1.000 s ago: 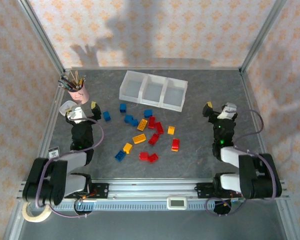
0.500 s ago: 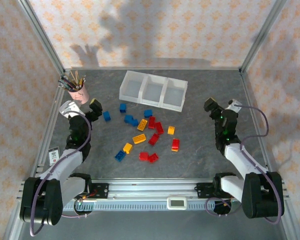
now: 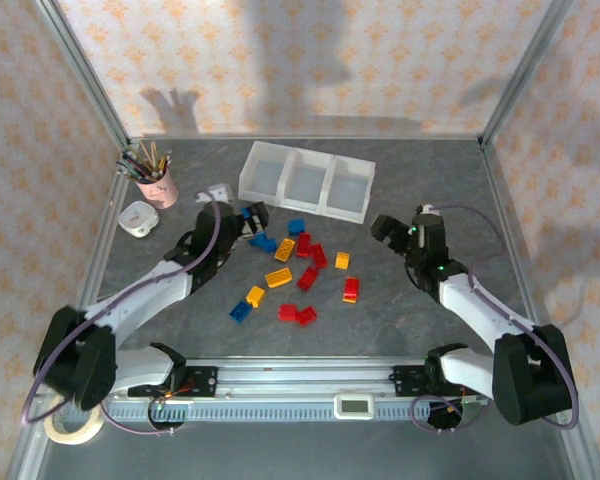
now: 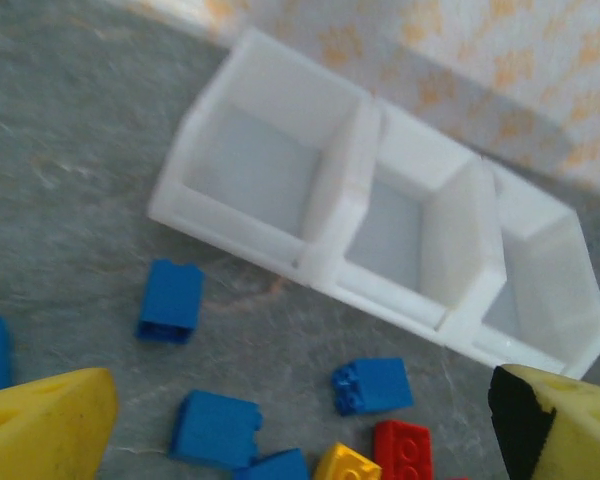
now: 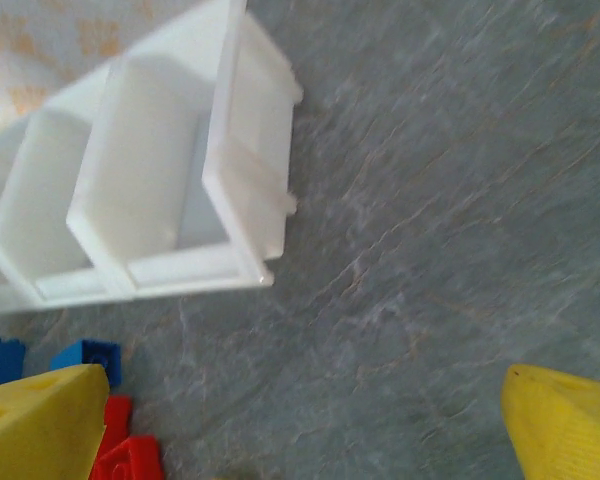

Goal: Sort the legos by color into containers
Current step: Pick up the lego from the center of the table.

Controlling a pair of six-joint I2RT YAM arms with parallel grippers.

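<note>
**Top external view with both wrist views.** The two arms are bolted at the near edge of the grey stone-patterned table [image 3: 400,300]. Beyond their bases, small glossy plastic bricks are scattered loose on the table between the arms. The red bricks [image 3: 298,313] and yellow-orange bricks [image 3: 278,278] lie nearer, and the blue bricks [image 3: 263,240] lie mostly farther back. Every brick seen lies outside the tray.

The left gripper [image 3: 242,222] is held at the blue bricks on the far left of the scatter. Its jaws are spread wide and nothing is grasped. In the left wrist view, its yellow fingertips [image 4: 45,425] flank several blue bricks. The right gripper [image 3: 387,228] is held over bare table to the right of the scatter, likewise spread and empty.

Just beyond the bricks lies the low translucent white plastic tray [image 3: 325,186] of three joined square bins. At far left stands a pink cup of pencils [image 3: 158,186], with a small white round object [image 3: 138,218] just in front.
</note>
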